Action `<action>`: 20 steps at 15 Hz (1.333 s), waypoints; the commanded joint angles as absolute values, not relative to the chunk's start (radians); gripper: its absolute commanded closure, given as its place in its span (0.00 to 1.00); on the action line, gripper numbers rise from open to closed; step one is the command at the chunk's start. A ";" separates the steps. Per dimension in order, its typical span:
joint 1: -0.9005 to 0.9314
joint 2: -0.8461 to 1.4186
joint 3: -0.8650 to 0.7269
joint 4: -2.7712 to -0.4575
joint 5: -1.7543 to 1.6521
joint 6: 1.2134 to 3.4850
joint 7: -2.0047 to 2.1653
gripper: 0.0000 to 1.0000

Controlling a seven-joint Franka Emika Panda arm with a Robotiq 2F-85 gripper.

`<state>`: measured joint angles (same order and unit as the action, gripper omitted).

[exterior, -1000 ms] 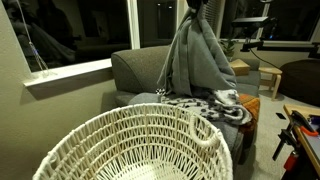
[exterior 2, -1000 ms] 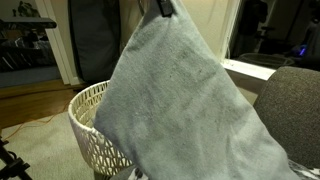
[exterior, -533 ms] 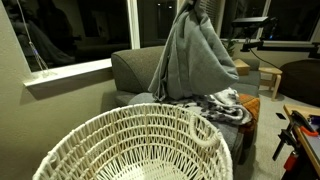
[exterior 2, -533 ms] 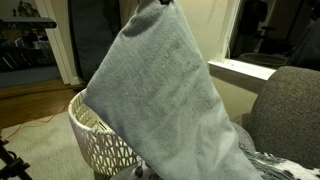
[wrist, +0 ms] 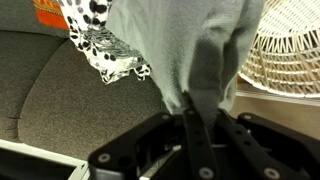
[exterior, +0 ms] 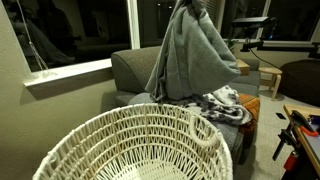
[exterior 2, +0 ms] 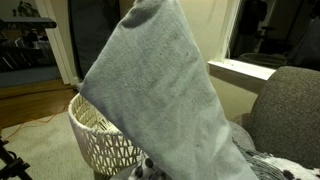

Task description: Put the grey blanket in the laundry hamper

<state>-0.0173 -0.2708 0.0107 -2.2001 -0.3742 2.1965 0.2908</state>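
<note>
My gripper (wrist: 198,104) is shut on the grey blanket (wrist: 185,45) and holds it high above the sofa. The blanket hangs in long folds in both exterior views (exterior: 190,60) (exterior 2: 165,90). Its lower end still reaches the sofa seat. The gripper is out of sight past the top of both exterior views. The laundry hamper, a white open-weave rope basket, stands beside the sofa (exterior: 140,145) (exterior 2: 95,135) and shows at the right of the wrist view (wrist: 285,55). The blanket hangs partly in front of the hamper in an exterior view.
A black-and-white spotted blanket (exterior: 222,103) (wrist: 100,40) lies on the grey sofa (exterior: 135,70) (wrist: 70,100). A window sill (exterior: 65,72) runs behind the sofa. A side table (exterior: 262,72) and a chair (exterior: 300,78) stand further off.
The gripper has lifted the grey blanket higher and shifted it toward the hamper side; more of it has left the sofa seat.
</note>
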 commanded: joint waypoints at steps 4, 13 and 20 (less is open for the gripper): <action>-0.007 -0.307 0.044 -2.161 -0.332 2.117 0.181 0.99; 0.034 -0.328 0.095 -2.111 -0.306 2.001 0.097 0.99; 0.069 -0.316 0.124 -2.059 -0.297 1.935 0.065 0.99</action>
<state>0.0522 -0.2931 0.1164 -2.0892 -0.3202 1.9888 0.1092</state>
